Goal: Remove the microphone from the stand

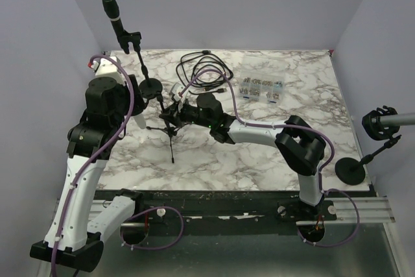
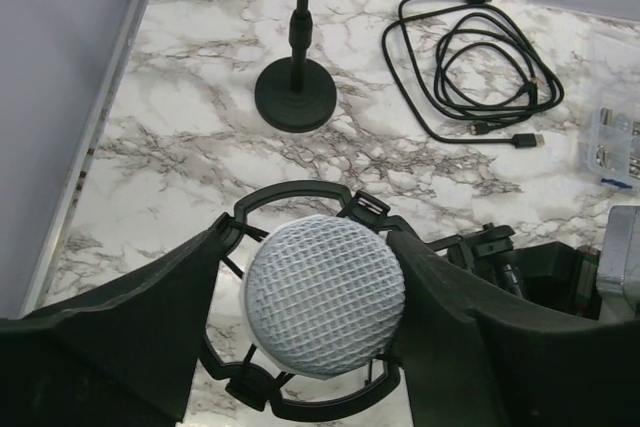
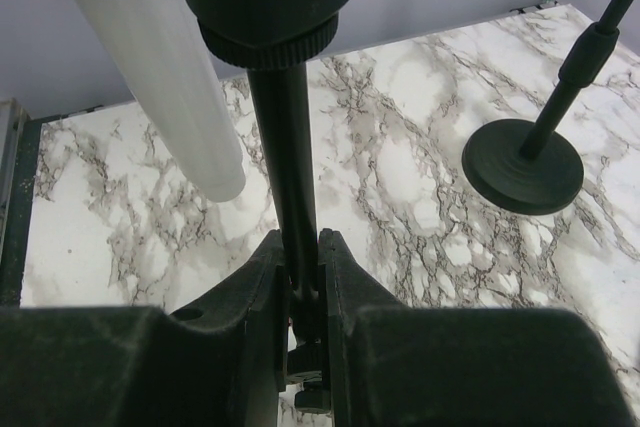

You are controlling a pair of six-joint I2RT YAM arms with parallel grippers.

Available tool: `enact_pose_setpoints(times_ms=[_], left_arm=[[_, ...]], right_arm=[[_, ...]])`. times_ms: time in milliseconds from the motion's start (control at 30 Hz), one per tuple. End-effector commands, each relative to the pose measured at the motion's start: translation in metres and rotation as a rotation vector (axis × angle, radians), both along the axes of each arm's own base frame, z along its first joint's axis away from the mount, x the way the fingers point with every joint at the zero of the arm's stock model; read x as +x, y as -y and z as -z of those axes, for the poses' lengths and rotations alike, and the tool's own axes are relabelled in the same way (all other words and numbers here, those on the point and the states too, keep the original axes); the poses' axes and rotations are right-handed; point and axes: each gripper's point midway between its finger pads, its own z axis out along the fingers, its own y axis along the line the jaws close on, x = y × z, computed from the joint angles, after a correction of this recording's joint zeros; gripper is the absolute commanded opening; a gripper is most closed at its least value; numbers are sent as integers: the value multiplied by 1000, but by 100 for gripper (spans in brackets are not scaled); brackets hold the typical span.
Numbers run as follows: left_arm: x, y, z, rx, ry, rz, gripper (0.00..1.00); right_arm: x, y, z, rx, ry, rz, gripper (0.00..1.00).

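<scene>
We begin at the left pincer [image 2: 312, 242], seen from its own wrist camera. Its two black fingers [image 2: 120, 332] stand partly apart, one on each side of the microphone [image 2: 325, 297], whose rounded white mesh head fills the space between them. One finger lies against the mesh. On the other side a thin strut crosses the gap, and the grip is not yet made.

Around the head, just past the fingertips, runs the black shock-mount ring [image 2: 300, 192], and the microphone sits inside it. Farther ahead of the pincer, the round base of a second stand [image 2: 296, 95] rests on the marble table [image 2: 180, 137]. A coiled black cable [image 2: 470, 67] lies ahead and off to one side. Beyond the cable, at the edge of this view, is a clear box [image 2: 610, 137].

The right pincer [image 3: 303, 252] is closed tight on the black rod of the stand [image 3: 285, 137], which rises straight up between its fingertips to a thick black collar. Just beside the rod hangs a white tube [image 3: 160, 77] with a rounded end, not touching the pincer. The second stand's base sits ahead and to the side, well apart.

From above, both pincers meet over the left part of the table. Behind them the second stand holds a black handheld mic [image 1: 111, 11] high against the wall.
</scene>
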Motion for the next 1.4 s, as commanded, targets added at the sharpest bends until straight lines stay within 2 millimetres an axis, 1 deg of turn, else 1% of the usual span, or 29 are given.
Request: enact_pose_setpoints(times_ms=[0, 67, 200, 367, 567, 633, 733, 767, 800, 967, 1100, 1233, 1267, 1300, 1367], left_arm=[[3, 0, -12, 3, 49, -4, 56], [3, 1, -15, 8, 53, 3, 43], [0, 1, -28, 30, 65, 19, 27], [-6, 1, -54, 62, 87, 37, 13], [-14, -3, -94, 94, 145, 35, 1], [-18, -7, -109, 100, 175, 21, 0], [-28, -13, -138, 98, 234, 2, 0], [-33, -14, -151, 91, 265, 1, 0], [-37, -15, -160, 82, 287, 2, 0], [-67, -16, -216, -18, 449, 16, 0], [-98, -21, -251, -122, 588, 14, 0], [-131, -28, -272, -257, 754, 7, 0], [-136, -28, -273, -298, 791, 7, 0], [-145, -30, -275, -345, 832, 11, 0], [-154, -26, -274, -416, 885, 39, 0]], right_arm=[[-6, 3, 25, -64, -51, -1, 1], [-5, 2, 27, -68, -55, 0, 1], [-5, 2, 30, -74, -58, -1, 1], [-5, 1, 33, -79, -65, -3, 1], [-6, -1, 39, -88, -79, -9, 1], [-5, -2, 40, -90, -86, -10, 1], [-5, -2, 43, -96, -93, -10, 1], [-5, -3, 44, -97, -95, -11, 1], [-5, -3, 45, -98, -98, -11, 1], [-3, -5, 44, -104, -102, -7, 4], [-3, -6, 45, -103, -117, -7, 12], [-4, -7, 45, -95, -139, -3, 22], [-3, -7, 44, -91, -144, 3, 23], [-2, -7, 42, -87, -149, 11, 27], [0, -6, 37, -77, -158, 24, 37]])
